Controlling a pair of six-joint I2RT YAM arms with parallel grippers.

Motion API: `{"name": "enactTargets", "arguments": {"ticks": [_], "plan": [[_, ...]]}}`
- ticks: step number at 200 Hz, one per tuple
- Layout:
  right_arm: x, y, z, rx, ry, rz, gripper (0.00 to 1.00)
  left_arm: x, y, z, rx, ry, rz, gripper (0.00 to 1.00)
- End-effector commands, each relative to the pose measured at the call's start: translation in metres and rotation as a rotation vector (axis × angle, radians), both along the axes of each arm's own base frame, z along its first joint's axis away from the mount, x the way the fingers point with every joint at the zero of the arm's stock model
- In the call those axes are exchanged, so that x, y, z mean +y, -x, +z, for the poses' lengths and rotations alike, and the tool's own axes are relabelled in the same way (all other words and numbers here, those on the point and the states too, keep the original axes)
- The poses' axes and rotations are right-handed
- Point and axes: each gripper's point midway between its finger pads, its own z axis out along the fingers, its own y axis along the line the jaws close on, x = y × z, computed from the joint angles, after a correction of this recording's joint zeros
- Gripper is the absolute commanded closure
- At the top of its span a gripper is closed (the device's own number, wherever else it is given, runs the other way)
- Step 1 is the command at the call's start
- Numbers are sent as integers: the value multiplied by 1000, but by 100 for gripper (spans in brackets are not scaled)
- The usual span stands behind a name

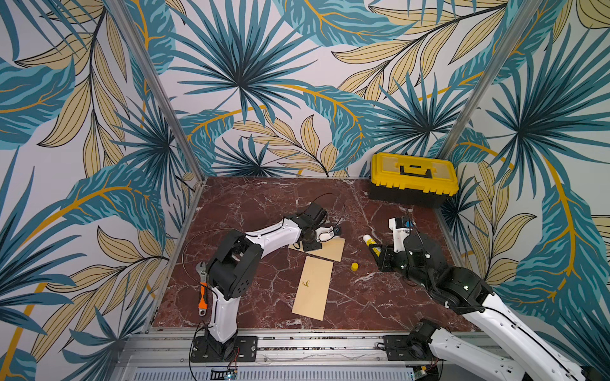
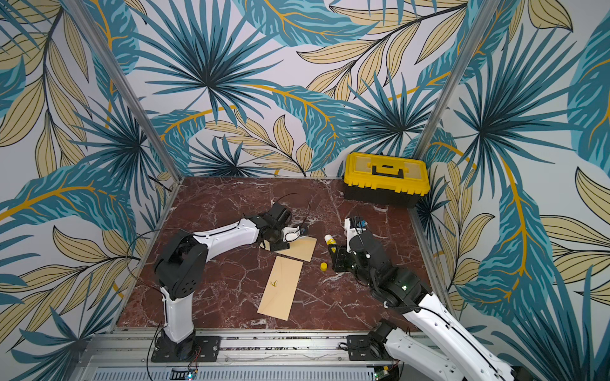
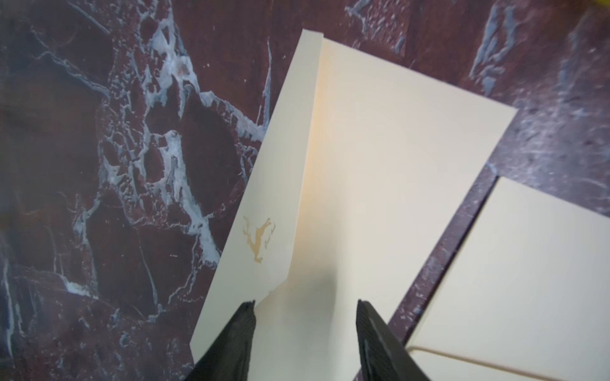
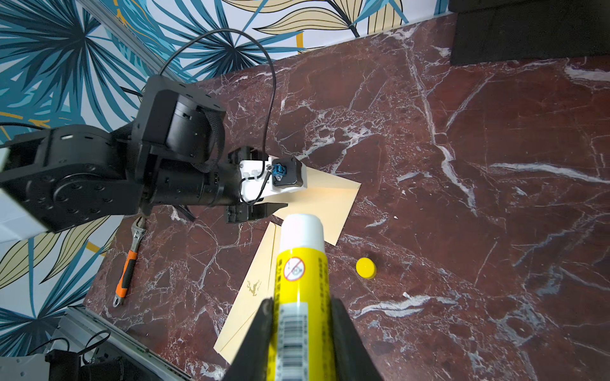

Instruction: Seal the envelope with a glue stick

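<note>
A dark red marble worktop (image 1: 264, 204) carried everything. A black toolbox (image 1: 412, 176) with a yellow lid stood in its far right corner. Two cream envelopes lay near the middle, just apart. The nearer envelope (image 1: 313, 290) lay flat with a small gold emblem on it. The farther envelope (image 1: 330, 249) lay beyond it, its flap, also bearing a gold emblem, seen along one long edge in the left wrist view. The left gripper (image 3: 305, 302) hung low over one end of the farther envelope, its jaws well apart with nothing between them. An adjustable wrench (image 1: 202, 287) with an orange handle lay by the left edge. To the right of the envelopes, the right gripper (image 4: 302, 301) was clamped around the glue stick (image 4: 302, 264), gripping the barrel at the barcode label. The bare white tip pointed towards the farther envelope without touching it. The yellow cap (image 1: 354, 266) stood alone on the worktop between the nearer envelope and the right gripper.
</note>
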Motion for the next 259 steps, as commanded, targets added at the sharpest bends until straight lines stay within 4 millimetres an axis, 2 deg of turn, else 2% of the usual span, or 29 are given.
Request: {"name": "enactTargets", "arguments": {"ticks": [1,29,55,115,141,160,176,209,239,259], "plan": [[-10,3,5,-10,6,-30,100,-12,-19,2,-80,-16,-101,47],[-15,6,6,-13,12,-46,100,-15,-35,-10,-107,-33,-102,49],[-19,7,8,-10,18,-54,100,-15,-50,-8,-142,-26,-91,57],[-20,6,13,-15,39,-54,100,-16,-70,-7,-175,-14,-81,74],[-20,5,14,-18,49,-53,100,-18,-79,-3,-210,-3,-71,84],[-21,5,17,-24,55,-54,100,-15,-84,1,-212,-14,-51,96],[-21,4,18,-29,59,-55,100,-11,-84,8,-202,-15,-23,100],[-16,0,18,-34,70,-38,100,16,-72,31,-129,12,108,100],[-10,-5,19,-41,71,-23,100,50,-49,43,-14,24,291,100],[-4,-8,19,-43,60,-8,100,80,-34,47,54,-28,453,100]]}}
